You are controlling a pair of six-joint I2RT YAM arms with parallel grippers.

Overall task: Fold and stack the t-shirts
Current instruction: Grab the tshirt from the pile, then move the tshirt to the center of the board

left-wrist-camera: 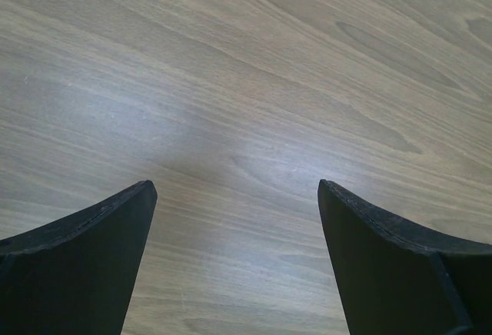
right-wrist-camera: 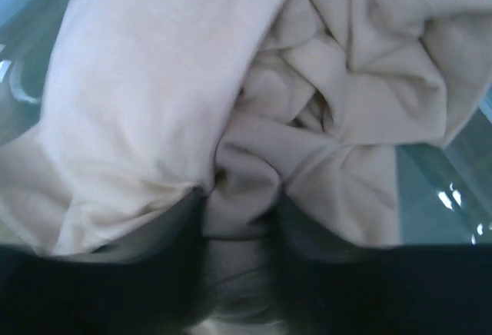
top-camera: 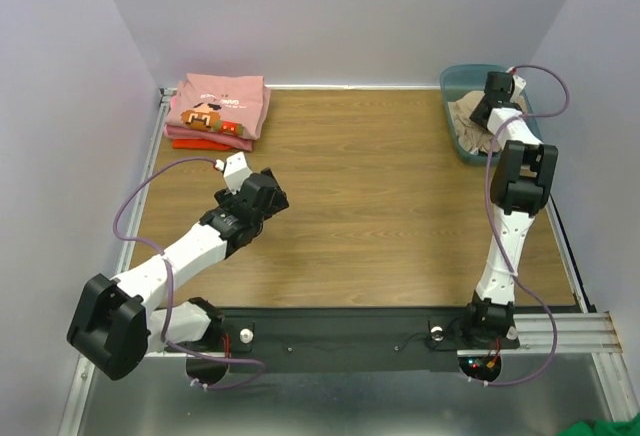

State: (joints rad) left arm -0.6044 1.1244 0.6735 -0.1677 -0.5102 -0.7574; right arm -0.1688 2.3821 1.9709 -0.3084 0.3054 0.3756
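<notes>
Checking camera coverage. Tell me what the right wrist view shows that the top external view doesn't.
Only right wrist: the right gripper pinching a fold of the crumpled tan t-shirt. Only top external: the pink t-shirt folded on the red-orange t-shirt at the far left corner, and the left gripper over the table. Both: the tan t-shirt lying in the teal bin.

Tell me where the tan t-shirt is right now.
Top view: the tan t-shirt lies crumpled in the teal bin at the far right corner of the table. The right end effector pinches a fold of it.
</notes>
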